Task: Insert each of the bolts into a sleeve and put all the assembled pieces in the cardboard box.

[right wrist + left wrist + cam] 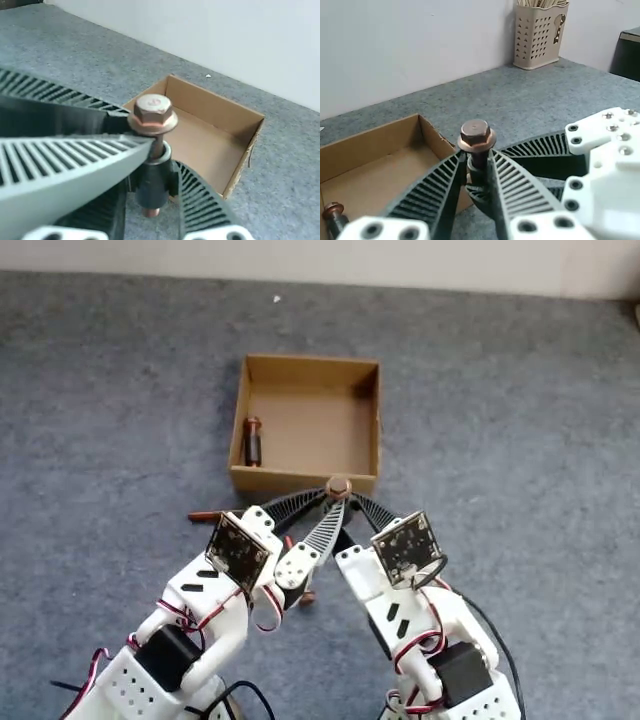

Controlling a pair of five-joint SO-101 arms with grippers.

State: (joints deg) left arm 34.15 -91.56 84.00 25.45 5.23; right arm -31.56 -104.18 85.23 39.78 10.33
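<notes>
- High view: a gray, carpet-like surface covers the table, and a pale wall runs along its far edge.
- Left wrist view: a white wall stands behind the table. A beige holder with patterned cut-outs sits at its foot, full of thin sticks, with a dark object at the edge beside it.
- One cardboard box sits open in the middle of the surface.
- One assembled piece, a bolt in a dark sleeve, lies inside the box against one side wall.
- Two arms meet just in front of the box's near wall.
- Left gripper is narrowed onto the shaft of one copper bolt, right under its hex head.
- Right gripper clamps one black sleeve upright. The bolt's shaft goes down into it, with the head still raised above the sleeve's rim.
- Two small brown parts lie loose on the surface. One is beside the left arm. The other is between the arms, partly hidden, and I cannot tell what kind it is.
</notes>
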